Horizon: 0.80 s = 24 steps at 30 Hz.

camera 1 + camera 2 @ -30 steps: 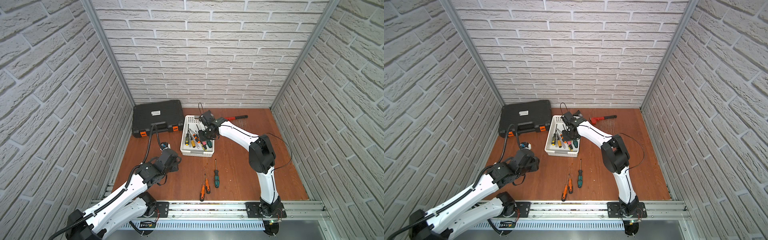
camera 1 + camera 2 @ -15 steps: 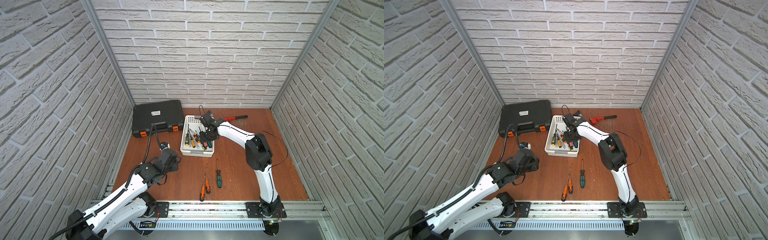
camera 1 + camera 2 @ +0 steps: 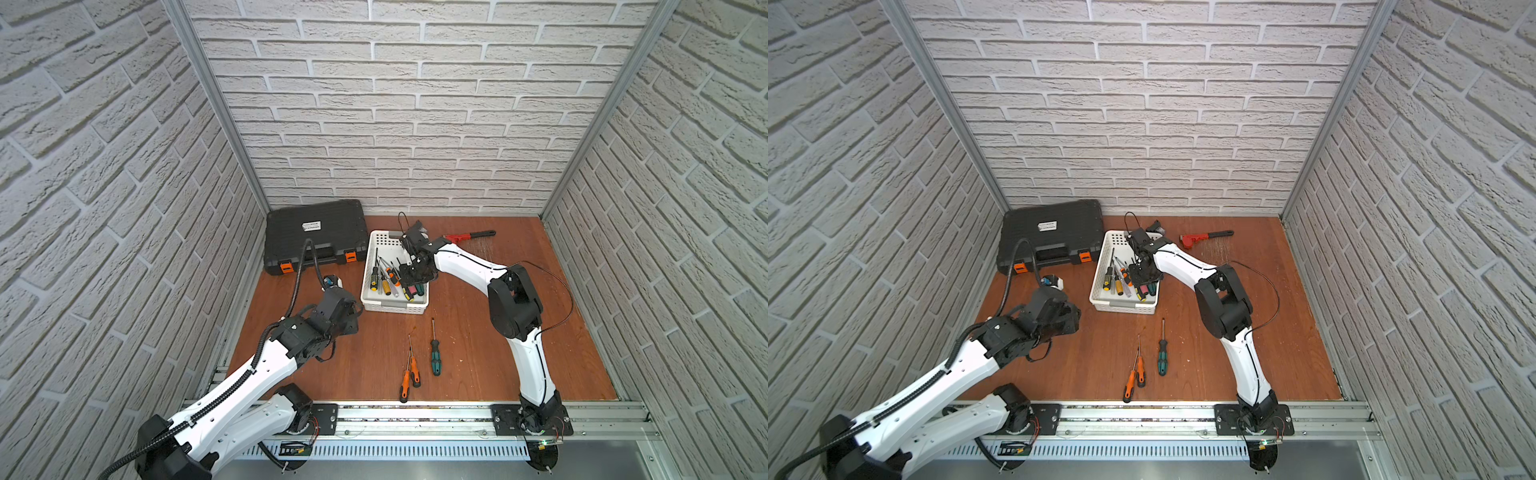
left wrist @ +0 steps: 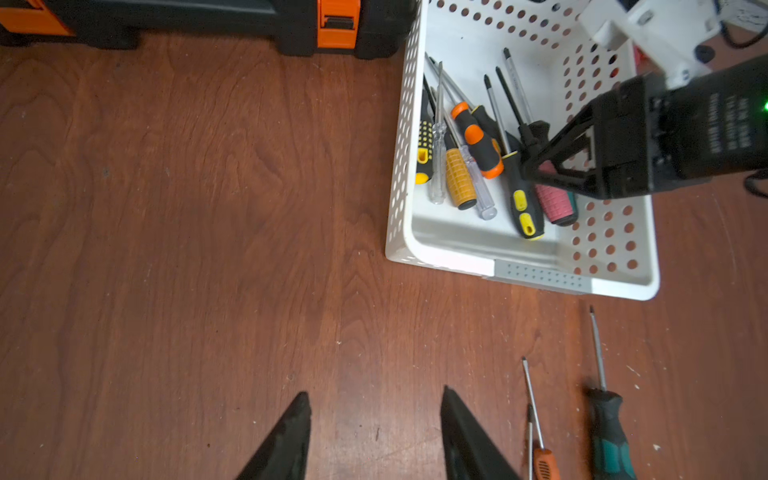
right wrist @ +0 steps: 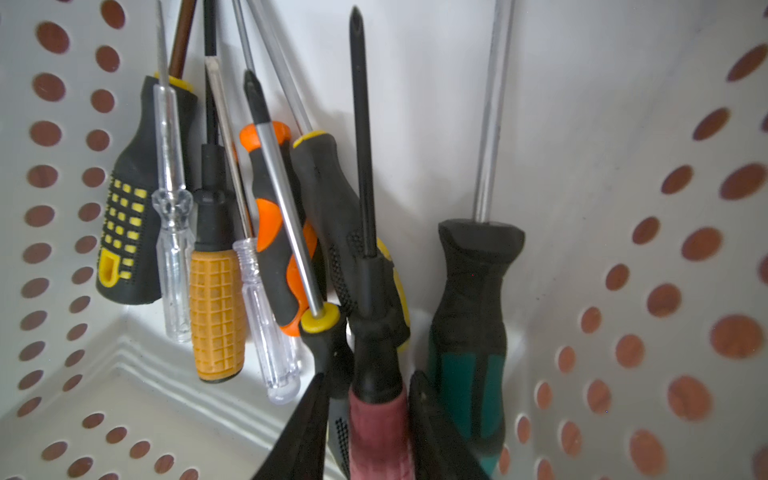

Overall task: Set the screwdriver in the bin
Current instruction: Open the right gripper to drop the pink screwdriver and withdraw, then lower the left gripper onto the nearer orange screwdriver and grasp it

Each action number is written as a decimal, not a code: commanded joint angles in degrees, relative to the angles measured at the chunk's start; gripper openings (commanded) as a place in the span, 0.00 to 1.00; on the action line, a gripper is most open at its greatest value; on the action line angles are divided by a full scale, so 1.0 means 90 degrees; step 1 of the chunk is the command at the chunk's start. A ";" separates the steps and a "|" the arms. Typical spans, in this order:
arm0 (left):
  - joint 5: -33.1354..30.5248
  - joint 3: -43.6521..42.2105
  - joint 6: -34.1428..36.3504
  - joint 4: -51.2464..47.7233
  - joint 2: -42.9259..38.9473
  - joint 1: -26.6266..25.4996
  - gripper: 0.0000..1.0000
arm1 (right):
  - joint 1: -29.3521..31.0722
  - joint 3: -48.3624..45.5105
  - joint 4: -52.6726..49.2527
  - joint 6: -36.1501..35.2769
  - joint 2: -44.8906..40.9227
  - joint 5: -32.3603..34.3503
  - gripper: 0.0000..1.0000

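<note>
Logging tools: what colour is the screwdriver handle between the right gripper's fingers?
The screwdriver handle is pinkish red; right wrist view.

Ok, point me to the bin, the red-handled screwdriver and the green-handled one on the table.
bin (image 3: 415, 309): a top view, near wall.
red-handled screwdriver (image 5: 376, 432): right wrist view, handle.
green-handled screwdriver (image 3: 435, 359): a top view, handle.

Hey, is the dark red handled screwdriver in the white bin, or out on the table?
In. The red-handled screwdriver sits within the perforated walls of the bin, its handle beside the other screwdrivers there.
</note>
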 commanded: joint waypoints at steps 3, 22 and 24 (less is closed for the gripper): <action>0.0682 0.0489 0.0374 -0.0157 0.0211 0.0059 0.52 | -0.0012 0.0200 -0.0047 -0.0082 -0.0625 -0.0195 0.39; 0.2964 -0.0029 -0.0036 0.0354 0.1153 -0.1222 0.52 | 0.0132 -0.2066 0.0963 0.0084 -0.3260 -0.0316 0.40; 0.2934 -0.0103 -0.0264 0.0581 0.1335 -0.1666 0.51 | 0.0197 -0.2415 0.1050 0.0140 -0.3550 -0.0287 0.39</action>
